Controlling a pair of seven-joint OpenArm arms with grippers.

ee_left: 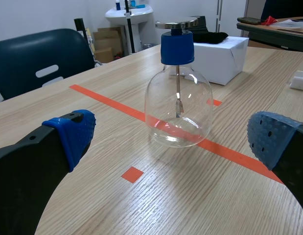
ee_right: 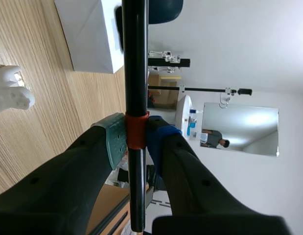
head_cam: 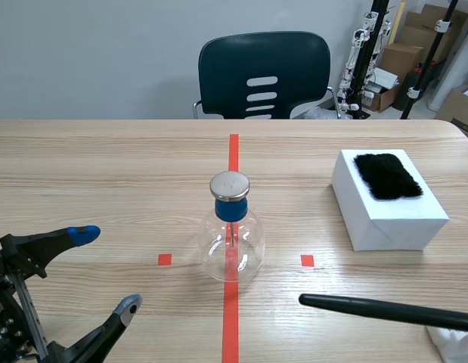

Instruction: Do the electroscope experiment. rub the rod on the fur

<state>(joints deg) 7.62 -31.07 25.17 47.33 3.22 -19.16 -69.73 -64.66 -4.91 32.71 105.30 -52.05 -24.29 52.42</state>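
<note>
Wooden surface (head_cam: 105,166); I see electroscope (head_cam: 231,234) mid-frame, fur (head_cam: 387,175) atop white box (head_cam: 385,219) at right; right fingers (ee_right: 114,142) clenched on rod (head_cam: 385,308), left fingers (head_cam: 84,235) released, lower left

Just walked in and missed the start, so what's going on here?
The right claw is shut on a black rod, held level at the table's near right. The fur lies on a white box farther back, apart from the rod. The electroscope stands mid-table, and the left claw sits open and empty at the near left.
</note>
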